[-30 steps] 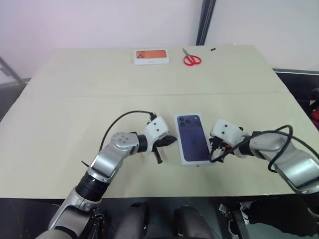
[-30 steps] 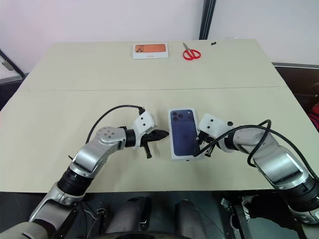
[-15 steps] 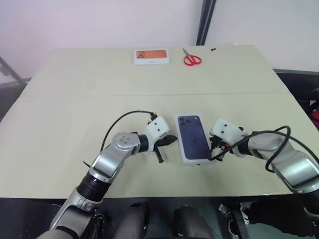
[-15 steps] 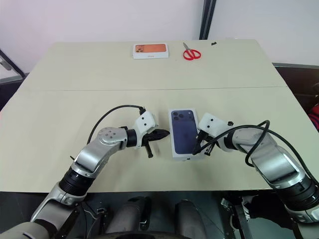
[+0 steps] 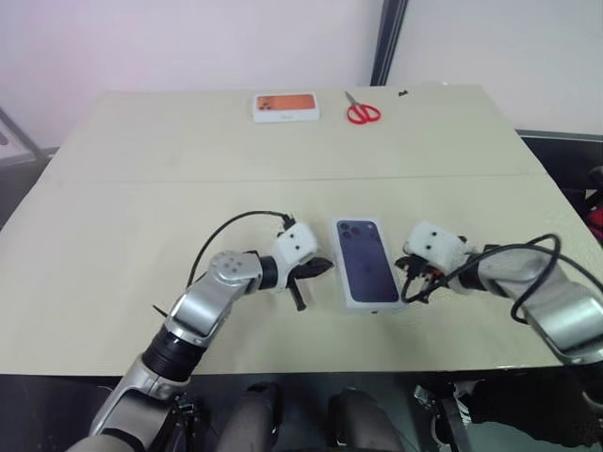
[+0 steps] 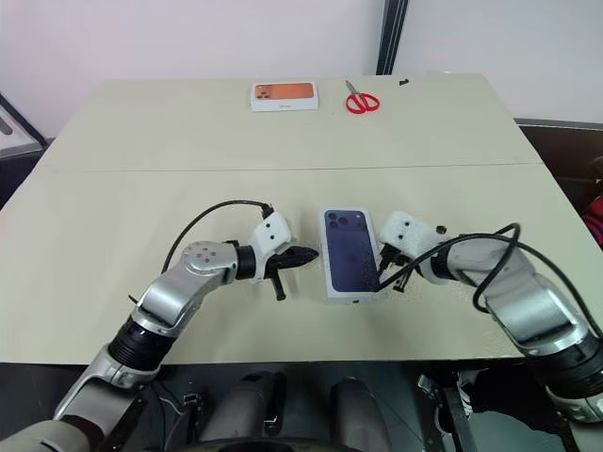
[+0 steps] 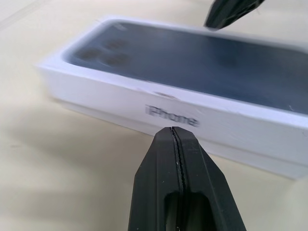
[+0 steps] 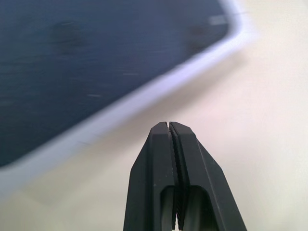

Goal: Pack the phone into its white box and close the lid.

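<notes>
- Lid with the dark blue phone picture sits on the white box, not fully closed, on the near middle of the table.
- Long axis runs near to far; the printed camera cluster points to the far end.
- Left pincer is closed, empty, just left of it.
- Right pincer is closed, empty, at its right edge.

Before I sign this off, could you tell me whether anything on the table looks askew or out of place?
Just that the lid isn't fully down. The lid sits square on the white box, and both shut grippers, left and right, flank it without touching.
</notes>
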